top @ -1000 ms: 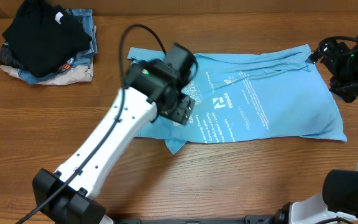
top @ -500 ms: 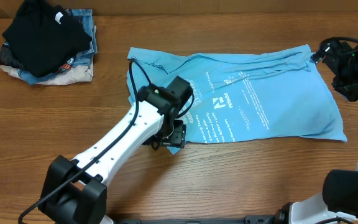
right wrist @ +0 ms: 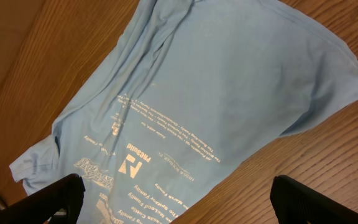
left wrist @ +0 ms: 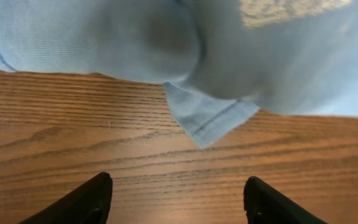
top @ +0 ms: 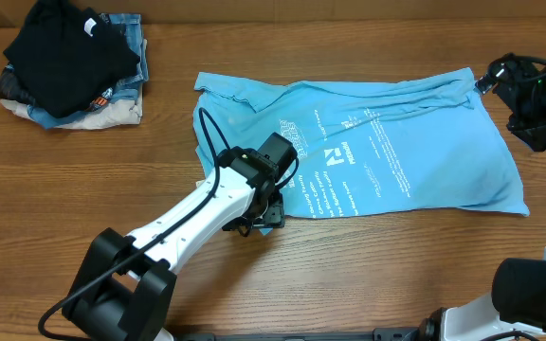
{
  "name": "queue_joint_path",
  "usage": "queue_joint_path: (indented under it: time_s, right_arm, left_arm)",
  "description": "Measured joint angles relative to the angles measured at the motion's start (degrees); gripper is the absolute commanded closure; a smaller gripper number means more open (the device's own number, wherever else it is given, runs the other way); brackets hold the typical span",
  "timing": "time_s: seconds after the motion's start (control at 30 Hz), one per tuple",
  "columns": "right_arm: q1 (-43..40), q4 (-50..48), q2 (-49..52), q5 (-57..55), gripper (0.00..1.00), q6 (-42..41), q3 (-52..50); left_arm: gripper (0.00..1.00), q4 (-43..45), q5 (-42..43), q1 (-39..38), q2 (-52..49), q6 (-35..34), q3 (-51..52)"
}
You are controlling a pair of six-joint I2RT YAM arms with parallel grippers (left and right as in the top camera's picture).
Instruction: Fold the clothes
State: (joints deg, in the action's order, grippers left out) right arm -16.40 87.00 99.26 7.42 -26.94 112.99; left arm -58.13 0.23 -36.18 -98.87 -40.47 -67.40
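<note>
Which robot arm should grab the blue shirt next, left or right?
Probably left. The left gripper is open, low over the table, facing a loose corner of the T-shirt. The right gripper, also open, hangs beyond the other end.

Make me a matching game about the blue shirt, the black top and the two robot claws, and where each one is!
1. blue shirt
2. black top
3. left gripper
4. right gripper

A. on the pile of clothes
B. open, at the shirt's near corner
C. spread out on the table
D. open, beside the shirt's right end

Pairs: 1-C, 2-A, 3-B, 4-D
</note>
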Motion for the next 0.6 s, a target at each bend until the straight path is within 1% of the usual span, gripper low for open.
queue_joint_path:
  time_s: [0.17,0.4,0.6]
  right_arm:
    - [0.0,0.0,0.0,0.0,0.0,0.0,0.0]
    - [0.0,0.0,0.0,-0.5,0.0,0.0,0.0]
    - [0.0,0.0,0.0,-1.5,0.0,0.0,0.0]
  left_arm:
    - [0.28,1.5,-0.4,0.0,-2.7,-1.6,0.0]
    - [0.29,2.0,-0.2,0.0,-8.2,-1.9,0.2]
    - [0.29,3.1,-0.2,0.0,-9.2,-1.9,0.2]
